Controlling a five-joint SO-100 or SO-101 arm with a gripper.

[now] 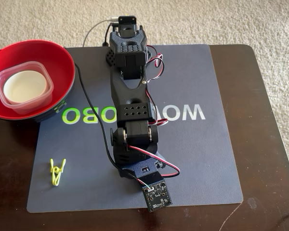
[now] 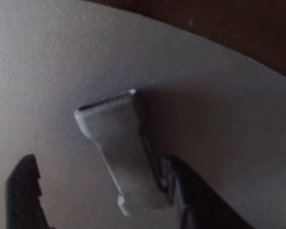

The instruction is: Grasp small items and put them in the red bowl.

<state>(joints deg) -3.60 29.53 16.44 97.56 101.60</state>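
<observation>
The red bowl [image 1: 62, 62] sits at the top left of the fixed view. In it rests the clear square container [image 1: 41, 98], with the small white bowl [image 1: 24, 85] inside that. A yellow-green clip [image 1: 56, 172] lies on the mat at the lower left. The arm reaches down the middle of the mat and hides its own fingers in that view. In the wrist view my gripper [image 2: 97, 162] is open just above the mat. A grey flared buckle [image 2: 114, 138] lies between the fingers, close against the right finger [image 2: 186, 191] and well clear of the left one.
A grey-blue mat [image 1: 202, 154] covers most of the dark wooden table [image 1: 265, 120]. The arm's black cable [image 1: 94, 110] runs across the mat from the bowl's side to the wrist. Carpet lies beyond the table's far edge.
</observation>
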